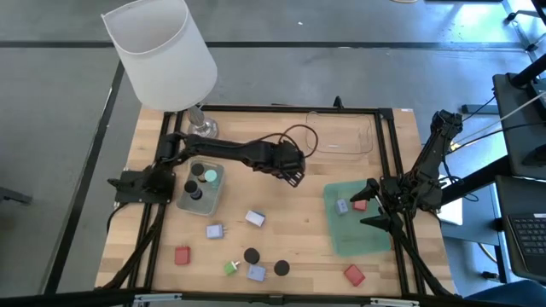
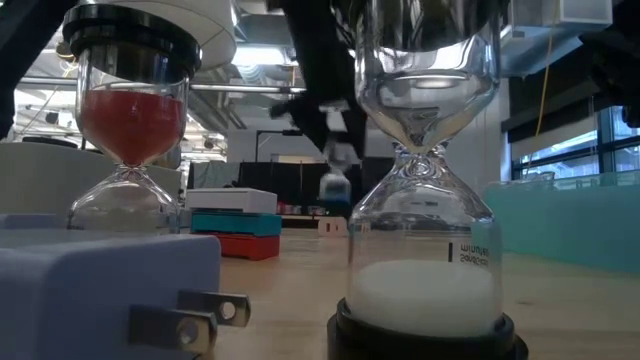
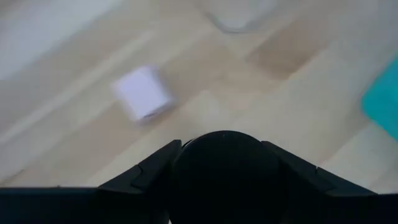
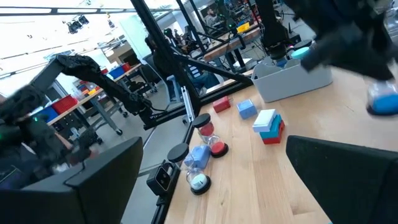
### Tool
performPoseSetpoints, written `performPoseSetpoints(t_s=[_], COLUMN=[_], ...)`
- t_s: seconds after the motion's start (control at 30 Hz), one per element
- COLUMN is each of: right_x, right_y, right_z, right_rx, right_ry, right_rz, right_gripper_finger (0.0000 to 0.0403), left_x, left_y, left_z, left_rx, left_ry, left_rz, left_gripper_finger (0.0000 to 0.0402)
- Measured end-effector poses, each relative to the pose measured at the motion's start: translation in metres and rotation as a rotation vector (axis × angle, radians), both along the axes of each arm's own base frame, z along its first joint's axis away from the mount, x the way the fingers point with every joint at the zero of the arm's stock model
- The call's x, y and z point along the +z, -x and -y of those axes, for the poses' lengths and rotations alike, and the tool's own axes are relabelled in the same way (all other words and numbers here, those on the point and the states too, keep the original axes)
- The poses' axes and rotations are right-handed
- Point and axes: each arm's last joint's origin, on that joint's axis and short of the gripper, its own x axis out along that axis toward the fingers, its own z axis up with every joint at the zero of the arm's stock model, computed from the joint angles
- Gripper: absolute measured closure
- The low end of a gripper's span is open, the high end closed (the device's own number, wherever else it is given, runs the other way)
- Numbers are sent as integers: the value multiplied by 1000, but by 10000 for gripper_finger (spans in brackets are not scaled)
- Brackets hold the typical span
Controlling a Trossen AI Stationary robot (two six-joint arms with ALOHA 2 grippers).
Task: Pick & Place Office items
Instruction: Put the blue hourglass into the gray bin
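While the right pincer (image 1: 368, 207) waits spread over the green tray (image 1: 358, 234), the left pincer (image 1: 294, 175) pinches a black cap (image 3: 225, 168) above mid-surface, near a lilac block (image 1: 254, 218).

The left arm is reaching from its base at the left edge of the tabletop (image 1: 281, 256) out toward the middle, its forearm lying nearly level and its wrist bending down. Its left hand (image 1: 294, 173) is hanging above the wood, its fingers (image 3: 149, 171) pressing in on a round black cap (image 3: 225, 168). The right arm is waiting folded over the right side, elbow raised toward the far edge. Its right hand (image 1: 373, 203) is pointing inward with the two fingers spread wide apart and nothing between them.
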Motion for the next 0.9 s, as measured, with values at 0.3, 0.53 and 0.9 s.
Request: performPoseSetpoints(t_s=[0.3,0.53,0.9], right_x=[0,0,0], right_y=[0,0,0], right_z=[0,0,0], right_rx=[0,0,0], right_ry=[0,0,0], right_rz=[0,0,0], right_gripper_finger=[3,3,3], left_x=[46,74,95], left_y=[48,88,141], left_z=[13,34,77], left_rx=[152,276,378], left_ry=[-41,-43,-89], left_rz=[-87,-150,-54], left_gripper_finger=[200,195,199])
